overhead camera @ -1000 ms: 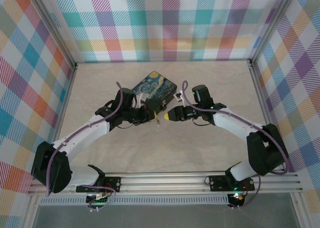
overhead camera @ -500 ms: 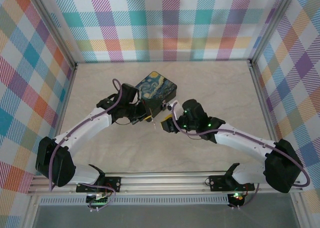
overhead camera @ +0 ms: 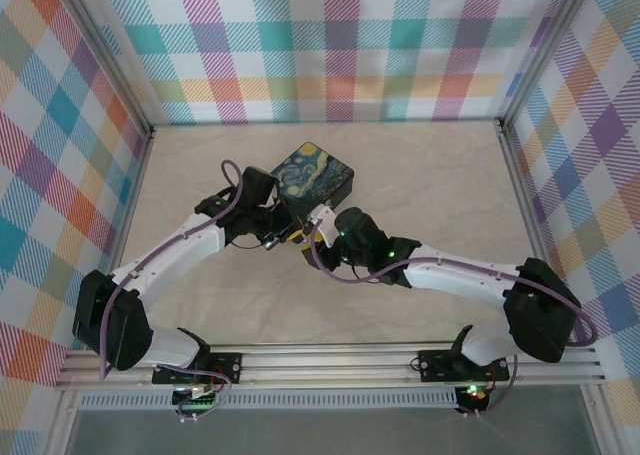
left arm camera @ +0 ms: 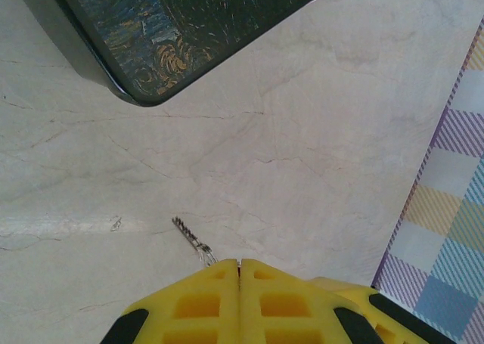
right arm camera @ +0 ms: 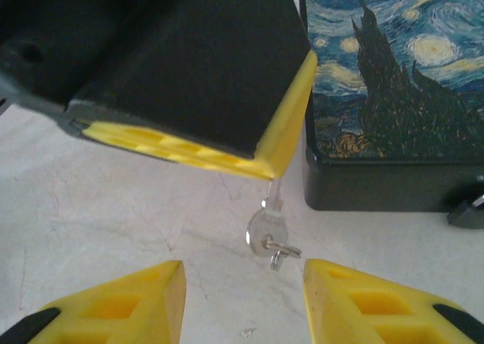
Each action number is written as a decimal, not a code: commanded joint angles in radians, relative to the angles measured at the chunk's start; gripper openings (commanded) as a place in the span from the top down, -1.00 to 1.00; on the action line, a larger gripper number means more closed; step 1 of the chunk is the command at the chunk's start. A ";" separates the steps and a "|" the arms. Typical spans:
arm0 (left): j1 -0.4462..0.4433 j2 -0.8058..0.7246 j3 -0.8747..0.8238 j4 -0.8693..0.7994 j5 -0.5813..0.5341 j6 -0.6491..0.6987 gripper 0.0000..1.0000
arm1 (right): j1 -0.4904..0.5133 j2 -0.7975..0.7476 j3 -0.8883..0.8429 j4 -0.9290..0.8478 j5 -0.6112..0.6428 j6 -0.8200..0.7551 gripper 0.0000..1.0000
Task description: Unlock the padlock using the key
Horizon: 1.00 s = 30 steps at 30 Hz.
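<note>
One step looks done, with the key (right arm camera: 262, 230) pinched in the closed left claw (left arm camera: 239, 267), while the right claw (right arm camera: 242, 268) gapes empty facing it and the padlock (right arm camera: 470, 206), hanging on the front of the box (right arm camera: 393, 79), has no key in it yet.

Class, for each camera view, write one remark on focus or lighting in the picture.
Top external: even, soft light, the box sharp, no glare. Left wrist: the key and table are crisp, the left gripper pinching it slightly soft. Right wrist: the left gripper looms blurred, the hanging key fairly sharp, the open right gripper soft-edged.
</note>
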 commanded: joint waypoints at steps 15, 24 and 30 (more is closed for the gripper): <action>0.006 -0.009 -0.002 0.008 0.046 -0.054 1.00 | 0.007 0.048 0.039 0.077 0.140 -0.023 0.89; 0.010 -0.014 0.008 -0.013 0.004 -0.045 0.68 | -0.001 0.010 0.017 0.027 0.074 -0.007 1.00; 0.047 -0.055 0.044 -0.071 -0.034 0.185 0.16 | -0.053 -0.009 -0.001 -0.005 -0.116 0.066 1.00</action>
